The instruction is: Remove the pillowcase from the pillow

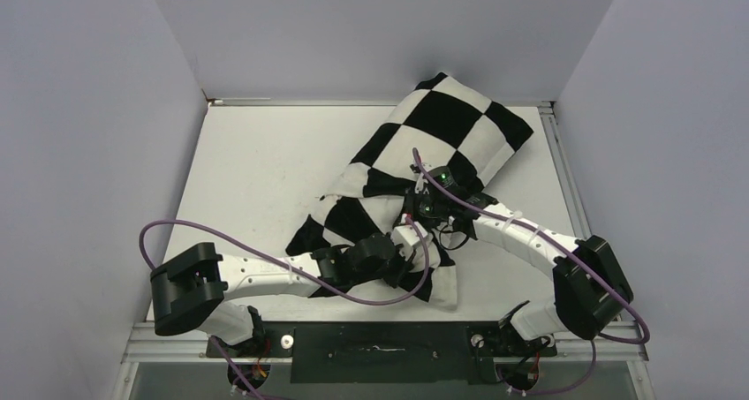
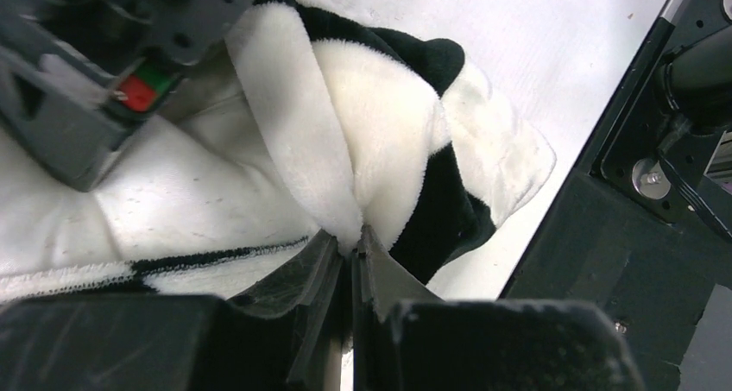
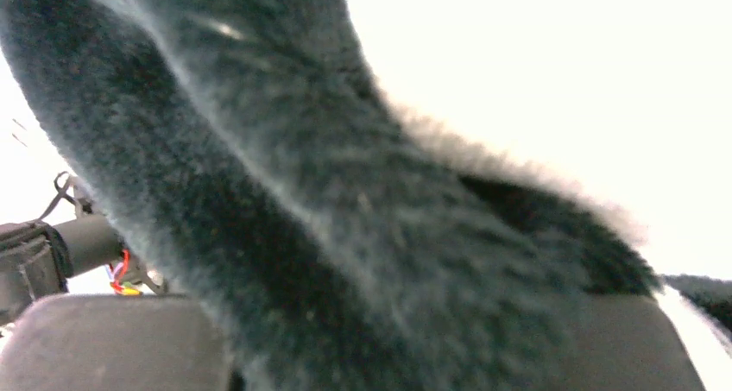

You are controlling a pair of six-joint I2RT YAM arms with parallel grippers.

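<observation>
Left gripper (image 2: 354, 242) and right gripper (image 1: 413, 220) are each clamped on folds of the checkered pillowcase (image 1: 459, 126). The white pillow (image 2: 164, 192) is judged mostly covered, with stripping barely begun.

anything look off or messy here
The pillowcase lies askew across the table, plump at the far end but bunched and twisted at the near end, where the left gripper pinches a fold. No tear shows.
</observation>
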